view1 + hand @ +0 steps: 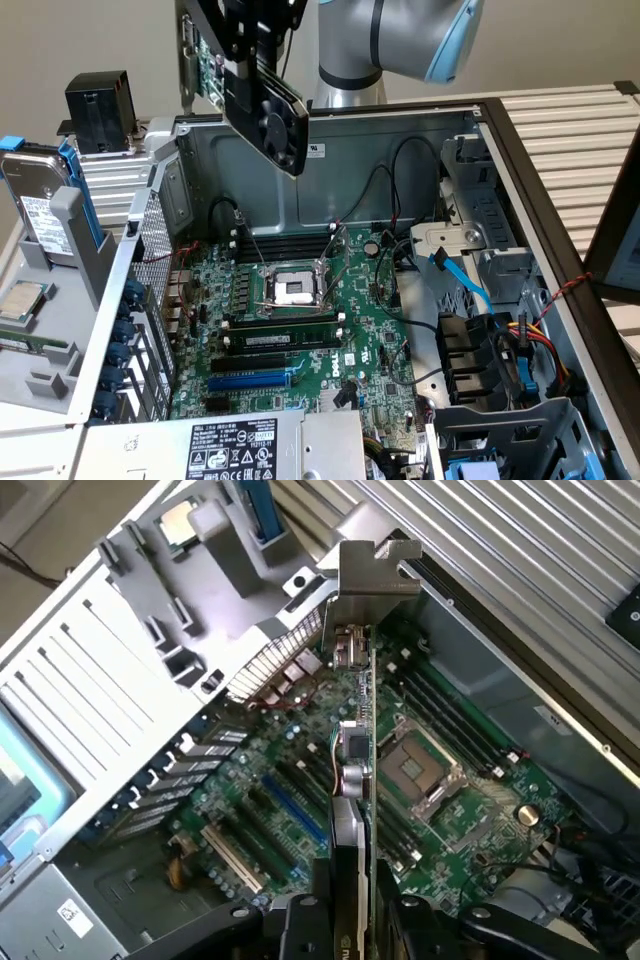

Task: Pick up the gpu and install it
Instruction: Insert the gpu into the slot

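My gripper [255, 55] is shut on the gpu [268, 112] and holds it in the air above the open computer case. The card hangs tilted, its black cooler shroud and fan facing the exterior view's right, its green board [210, 60] and silver end bracket [186, 55] toward the left. In the wrist view the gpu [352, 770] shows edge-on between the black fingers [300, 925], bracket [365, 580] pointing away from the gripper [352, 915]. Below lies the large green motherboard [330, 330] with a blue slot [250, 381] and black slots [250, 855].
The case's grey back wall [360, 170] and slotted rear panel [150, 260] frame the motherboard. A CPU socket [295, 290], memory sticks [280, 338] sit in the middle; cables and a drive cage [500, 350] crowd the right. A power supply [230, 445] sits at the front. A hard drive [40, 200] stands outside, left.
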You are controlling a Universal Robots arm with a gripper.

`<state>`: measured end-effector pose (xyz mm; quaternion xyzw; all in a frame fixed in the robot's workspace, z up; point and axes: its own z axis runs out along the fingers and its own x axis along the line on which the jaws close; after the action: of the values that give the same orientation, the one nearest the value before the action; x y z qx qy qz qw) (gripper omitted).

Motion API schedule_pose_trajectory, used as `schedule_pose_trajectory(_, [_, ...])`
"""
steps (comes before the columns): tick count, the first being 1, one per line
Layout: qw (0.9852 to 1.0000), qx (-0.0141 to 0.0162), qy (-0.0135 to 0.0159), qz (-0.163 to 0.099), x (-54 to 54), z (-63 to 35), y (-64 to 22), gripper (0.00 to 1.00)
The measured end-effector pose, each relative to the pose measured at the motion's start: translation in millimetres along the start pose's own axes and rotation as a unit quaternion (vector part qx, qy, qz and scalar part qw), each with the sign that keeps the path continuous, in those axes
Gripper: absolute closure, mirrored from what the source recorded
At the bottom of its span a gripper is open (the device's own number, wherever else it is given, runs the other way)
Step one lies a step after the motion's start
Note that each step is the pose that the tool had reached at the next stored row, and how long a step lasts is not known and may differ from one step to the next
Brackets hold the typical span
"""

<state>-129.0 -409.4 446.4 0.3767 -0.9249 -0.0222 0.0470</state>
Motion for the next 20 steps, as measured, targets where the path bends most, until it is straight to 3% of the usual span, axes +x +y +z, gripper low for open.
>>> schedule_pose_trajectory(5, [0.999,0.0059,0.0006,-0.045,0.0,0.0,0.0,0.73])
schedule_pose_trajectory(10, [0.9959,0.0128,0.0002,-0.09,0.0,0.0,0.0,0.73])
schedule_pose_trajectory(13, [0.993,0.0167,-0.0009,-0.117,-0.1,0.1,-0.1,0.73])
schedule_pose_trajectory(18, [0.9869,0.015,-0.0041,-0.161,0.0,0.2,0.0,0.73])
schedule_pose_trajectory(20, [0.9839,0.0168,-0.0052,-0.178,-0.1,0.2,0.0,0.73])
